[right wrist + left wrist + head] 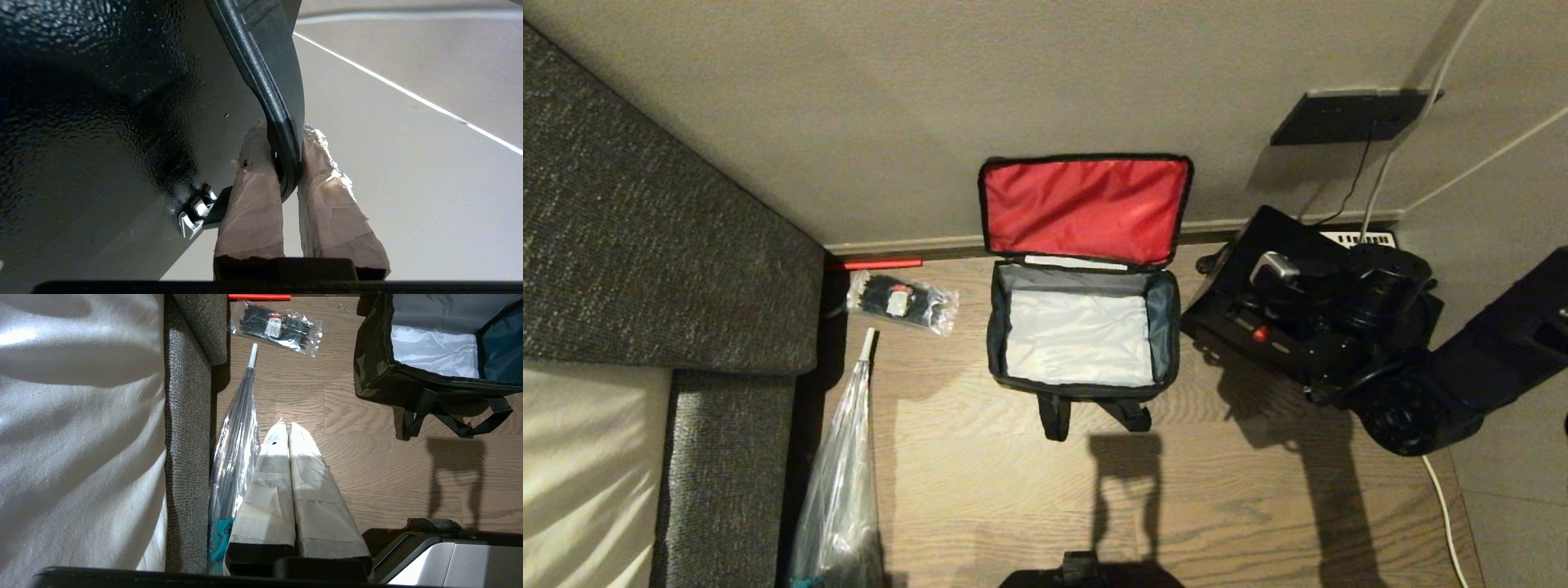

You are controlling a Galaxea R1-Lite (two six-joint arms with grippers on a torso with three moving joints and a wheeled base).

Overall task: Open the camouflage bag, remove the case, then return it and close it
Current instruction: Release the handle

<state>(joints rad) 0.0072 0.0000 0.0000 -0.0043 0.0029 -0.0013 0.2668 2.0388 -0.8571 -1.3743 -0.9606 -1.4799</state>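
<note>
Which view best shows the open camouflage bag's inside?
The head view: it looks straight down into the camouflage bag, showing its pale floor and raised red-lined lid. The left wrist view catches much of the inside but not the lid. The right wrist view shows none of it.

1. The head view is dim and warm-toned, sharp across the frame; the floor (980, 490) is brightest near the open bag (1083, 343), whose pale base gleams.
2. Hard shadows fall toward the viewer: a tall one below the bag's straps, and another under the black case (1258, 310).
3. In the left wrist view, the white sheet (81, 416) glares and the taped fingers (304, 457) are half lit, half shaded.
4. In the right wrist view, the case's glossy surface (102, 102) shows speckled highlights; the background is softly blurred.
</note>
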